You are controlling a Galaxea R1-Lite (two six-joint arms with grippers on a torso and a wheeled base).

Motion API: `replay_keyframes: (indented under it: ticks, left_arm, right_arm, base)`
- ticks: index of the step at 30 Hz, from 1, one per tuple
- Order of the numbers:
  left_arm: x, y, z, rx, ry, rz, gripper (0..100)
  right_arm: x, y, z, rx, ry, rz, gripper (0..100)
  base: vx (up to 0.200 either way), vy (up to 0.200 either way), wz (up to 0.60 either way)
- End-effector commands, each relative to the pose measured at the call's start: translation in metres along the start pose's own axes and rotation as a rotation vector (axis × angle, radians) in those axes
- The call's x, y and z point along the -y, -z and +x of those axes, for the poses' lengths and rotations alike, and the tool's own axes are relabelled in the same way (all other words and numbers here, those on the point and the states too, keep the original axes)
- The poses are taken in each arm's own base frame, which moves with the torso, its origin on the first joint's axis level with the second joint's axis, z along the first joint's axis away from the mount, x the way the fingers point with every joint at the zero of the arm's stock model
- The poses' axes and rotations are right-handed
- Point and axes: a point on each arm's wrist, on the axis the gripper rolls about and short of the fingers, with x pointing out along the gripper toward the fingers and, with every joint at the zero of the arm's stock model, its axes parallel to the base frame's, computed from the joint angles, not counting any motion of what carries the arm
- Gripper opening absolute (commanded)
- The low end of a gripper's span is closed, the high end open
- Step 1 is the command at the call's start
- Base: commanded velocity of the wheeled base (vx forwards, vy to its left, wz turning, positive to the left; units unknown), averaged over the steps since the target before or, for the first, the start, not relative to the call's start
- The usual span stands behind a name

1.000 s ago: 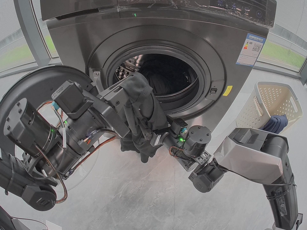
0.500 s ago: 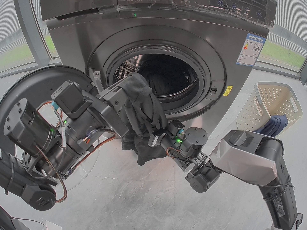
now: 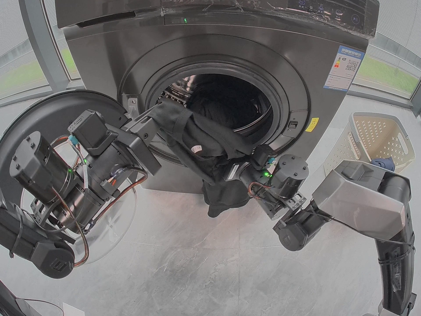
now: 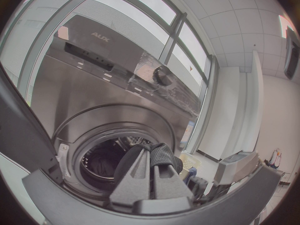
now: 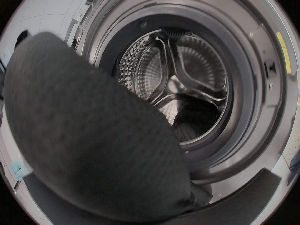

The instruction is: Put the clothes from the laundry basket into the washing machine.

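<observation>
The dark garment (image 3: 206, 143) hangs in the air just in front of the washer's (image 3: 219, 49) round opening, stretched from upper left to lower right between the two arms. Its high left end lies at the left edge of the opening, and a loose fold drops from its low right end toward the floor (image 3: 175, 264) without touching it. A small white tag shows on the cloth near its middle.

The left pincer (image 3: 153, 113) holds the garment's upper end. In the left wrist view its fingers (image 4: 134, 175) stand narrow, almost together, with the cloth bunched over their tips. The right pincer (image 3: 243, 165) sits at the garment's lower end, near the bottom right of the opening. Cloth is draped over it in the head view and covers it in the right wrist view, so I cannot tell whether it is wide or narrow.

Behind the garment, more dark clothes (image 3: 219, 106) lie inside the drum, low and toward the far wall. The washer's door (image 3: 44, 115) is swung open to the left, behind the left arm.

To the right of the washer the white basket (image 3: 346, 150) stands on the floor, tilted, with a blue cloth (image 3: 382, 163) in it, well apart from both pincers.
</observation>
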Motion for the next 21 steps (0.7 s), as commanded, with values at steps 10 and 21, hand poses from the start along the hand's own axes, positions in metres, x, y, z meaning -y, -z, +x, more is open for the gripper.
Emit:
replay_keyframes:
  ticks: [10, 21]
  left_arm:
    - [-0.031, 0.076, -0.025, -0.315, -0.108, 0.053, 0]
    - [-0.032, 0.104, -0.042, -0.459, -0.040, 0.085, 100]
  right_arm:
    - [-0.001, -0.046, -0.017, 0.032, 0.007, -0.003, 0]
    - [-0.009, -0.044, -0.017, 0.031, -0.012, -0.002, 0]
  base:
    - [0.000, 0.000, 0.00]
    - [0.000, 0.000, 0.00]
